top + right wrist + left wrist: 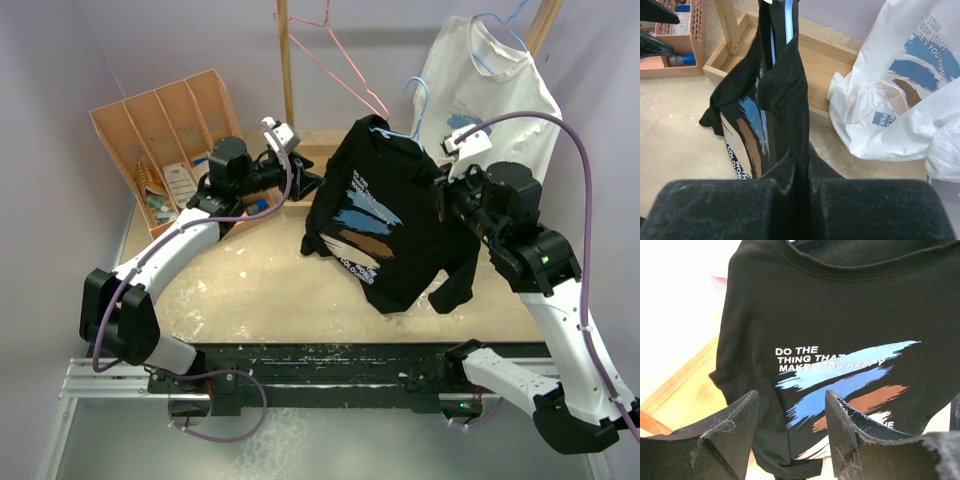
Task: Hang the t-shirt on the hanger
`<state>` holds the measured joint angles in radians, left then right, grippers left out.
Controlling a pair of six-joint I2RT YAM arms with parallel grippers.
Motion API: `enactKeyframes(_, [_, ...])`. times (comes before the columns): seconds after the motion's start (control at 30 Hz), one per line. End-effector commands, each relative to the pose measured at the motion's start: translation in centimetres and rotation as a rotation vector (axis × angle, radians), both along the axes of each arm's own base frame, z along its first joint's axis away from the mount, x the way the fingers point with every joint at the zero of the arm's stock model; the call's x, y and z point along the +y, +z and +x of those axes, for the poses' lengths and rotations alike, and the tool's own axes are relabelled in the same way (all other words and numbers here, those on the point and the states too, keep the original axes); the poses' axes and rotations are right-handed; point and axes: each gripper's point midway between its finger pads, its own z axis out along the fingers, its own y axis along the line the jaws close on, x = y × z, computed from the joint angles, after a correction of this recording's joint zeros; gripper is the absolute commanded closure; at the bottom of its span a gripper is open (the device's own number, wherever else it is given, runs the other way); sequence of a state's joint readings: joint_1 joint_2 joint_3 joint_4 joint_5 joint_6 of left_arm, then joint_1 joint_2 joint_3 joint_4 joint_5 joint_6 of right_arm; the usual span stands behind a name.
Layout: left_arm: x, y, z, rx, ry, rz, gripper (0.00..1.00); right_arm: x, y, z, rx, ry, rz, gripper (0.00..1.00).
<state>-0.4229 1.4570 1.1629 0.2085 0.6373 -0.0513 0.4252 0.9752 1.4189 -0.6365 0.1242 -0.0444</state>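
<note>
The black t-shirt (385, 230) with blue and brown brush strokes and white lettering hangs above the table. It is draped on the light-blue wire hanger (417, 100), whose hook sticks up above the collar. My right gripper (443, 195) is shut on the shirt's right shoulder cloth (785, 90). The right wrist view shows the gripper (800, 185) with the hanger wire (788, 22) inside the cloth above it. My left gripper (308, 185) is open and empty just left of the shirt. In the left wrist view the gripper (792, 395) faces the printed chest (840, 315).
A white t-shirt (490, 90) with a blue print hangs at the back right, also in the right wrist view (900, 90). A pink-red wire hanger (335, 60) hangs by a wooden post (286, 70). A wooden slotted organiser (170, 140) stands at the back left.
</note>
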Motion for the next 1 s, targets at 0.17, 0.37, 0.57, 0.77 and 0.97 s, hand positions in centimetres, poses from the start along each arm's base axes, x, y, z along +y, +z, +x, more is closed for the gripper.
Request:
enactKeyframes(0.17, [-5.0, 5.2, -0.7, 0.005, -0.113, -0.138, 0.35, 0.6, 3.2, 0.4, -0.152, 0.035, 0.044, 1.0])
enactKeyframes(0.37, [-6.8, 6.8, 0.6, 0.215, -0.121, -0.305, 0.31, 1.2, 1.6, 0.0, -0.142, 0.086, 0.028, 1.0])
enactKeyframes(0.57, [-7.7, 5.9, 2.6, 0.439, -0.055, -0.434, 0.3, 1.1, 1.2, -0.2, -0.139, 0.09, 0.022, 1.0])
enactKeyframes(0.77, [-7.9, 4.6, 4.2, 0.616, 0.027, -0.518, 0.29, 1.0, 0.8, -0.3, -0.133, 0.087, 0.017, 1.0])
enactKeyframes(0.97, [-8.3, 4.5, 4.6, 0.719, 0.029, -0.575, 0.29, 1.2, 0.0, -0.1, -0.118, 0.091, 0.013, 1.0])
